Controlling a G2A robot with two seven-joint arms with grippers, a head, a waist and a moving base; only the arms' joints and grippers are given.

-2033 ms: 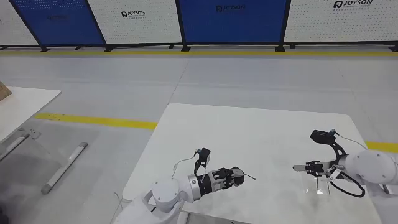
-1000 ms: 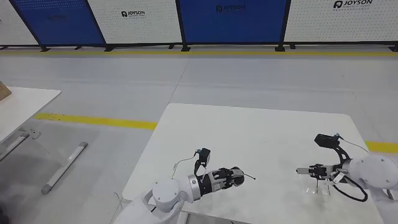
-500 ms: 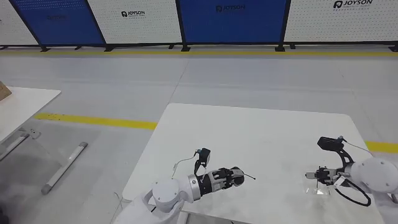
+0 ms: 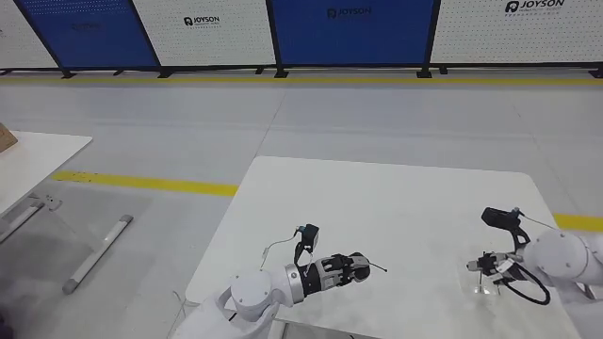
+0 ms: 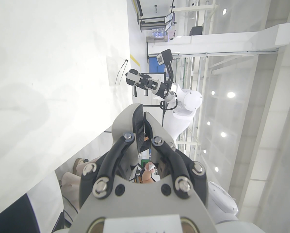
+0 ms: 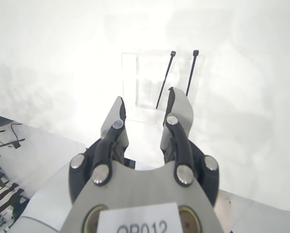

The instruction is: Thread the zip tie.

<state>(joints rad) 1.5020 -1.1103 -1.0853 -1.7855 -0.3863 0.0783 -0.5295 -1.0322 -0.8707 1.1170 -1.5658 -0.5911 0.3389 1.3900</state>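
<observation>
Two black zip ties (image 6: 166, 78) (image 6: 191, 72) lie side by side on a clear acrylic stand (image 6: 129, 73) near the table's right front corner. My right gripper (image 6: 147, 101) hovers just short of their tail ends, open, with nothing between its fingers; the top view shows the right gripper (image 4: 474, 266) above the stand (image 4: 480, 284). My left gripper (image 4: 356, 267) sits at the table's front edge, shut, and a thin black zip tie (image 4: 379, 267) sticks out of it toward the right. In the left wrist view the left gripper (image 5: 143, 112) has its pads pressed together.
The white table (image 4: 377, 207) is bare between the two arms. Its front edge runs close under both grippers. Blue and white panel screens (image 4: 349, 14) stand across the floor beyond the table.
My right gripper has drawn back to the right and toward the table's front edge, ending over the clear stand. The left arm and its zip tie have stayed still.
</observation>
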